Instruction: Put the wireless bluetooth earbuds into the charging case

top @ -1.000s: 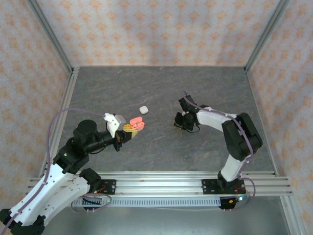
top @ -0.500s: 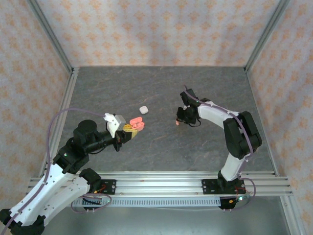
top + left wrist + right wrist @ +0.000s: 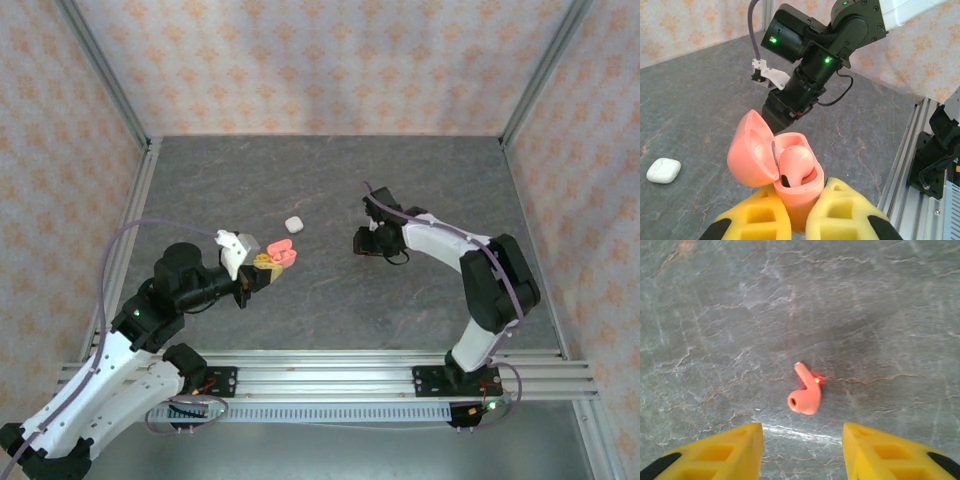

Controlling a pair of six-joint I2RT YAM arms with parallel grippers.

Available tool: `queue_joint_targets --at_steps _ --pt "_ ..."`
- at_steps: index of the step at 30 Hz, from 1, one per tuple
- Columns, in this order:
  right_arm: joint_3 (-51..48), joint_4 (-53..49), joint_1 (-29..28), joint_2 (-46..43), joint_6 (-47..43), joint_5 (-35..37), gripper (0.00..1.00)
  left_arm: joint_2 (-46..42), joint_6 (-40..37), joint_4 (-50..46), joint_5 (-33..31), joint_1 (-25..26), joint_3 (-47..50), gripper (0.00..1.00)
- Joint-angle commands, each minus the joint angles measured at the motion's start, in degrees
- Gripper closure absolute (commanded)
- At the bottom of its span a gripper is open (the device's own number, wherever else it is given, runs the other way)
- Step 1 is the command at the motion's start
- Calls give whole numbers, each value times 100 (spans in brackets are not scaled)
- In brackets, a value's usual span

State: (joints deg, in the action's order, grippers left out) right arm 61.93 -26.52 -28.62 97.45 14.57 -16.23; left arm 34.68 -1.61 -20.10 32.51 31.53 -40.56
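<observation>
My left gripper (image 3: 797,215) is shut on the base of an open salmon-pink charging case (image 3: 790,175), held above the table with its lid (image 3: 751,150) tipped left. One pink earbud (image 3: 796,162) sits in the case. In the top view that case (image 3: 281,251) is at the left gripper (image 3: 268,263). A second pink earbud (image 3: 806,395) lies loose on the grey table with a red light glowing on its stem. My right gripper (image 3: 800,455) hangs open just above it, one yellow finger (image 3: 715,455) on each side, touching nothing. From above, the right gripper (image 3: 366,243) points down at mid-table.
A closed white case (image 3: 294,224) lies on the table behind the pink one, also seen in the left wrist view (image 3: 663,170). The right arm (image 3: 810,75) stands beyond the held case. An aluminium rail (image 3: 330,362) runs along the near edge; patterned walls enclose the table.
The right gripper has shifted slightly left over the table and its jaws have spread apart. The left arm has kept still with the pink case.
</observation>
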Motion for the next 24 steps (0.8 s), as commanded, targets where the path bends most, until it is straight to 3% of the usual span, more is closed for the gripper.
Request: queue_joint_targets --at_steps 1,12,17,24 --pt "20 92 -99 190 -326 299 54 -5 -85 103 14 19 -206 100" --pt "142 204 -135 595 -542 402 61 11 -87 73 -17 20 -216 100" --pt "204 258 -155 670 -605 293 75 48 -101 85 -34 20 -228 100" --pt "288 253 -157 680 -674 137 84 57 -103 84 -43 15 -233 100"
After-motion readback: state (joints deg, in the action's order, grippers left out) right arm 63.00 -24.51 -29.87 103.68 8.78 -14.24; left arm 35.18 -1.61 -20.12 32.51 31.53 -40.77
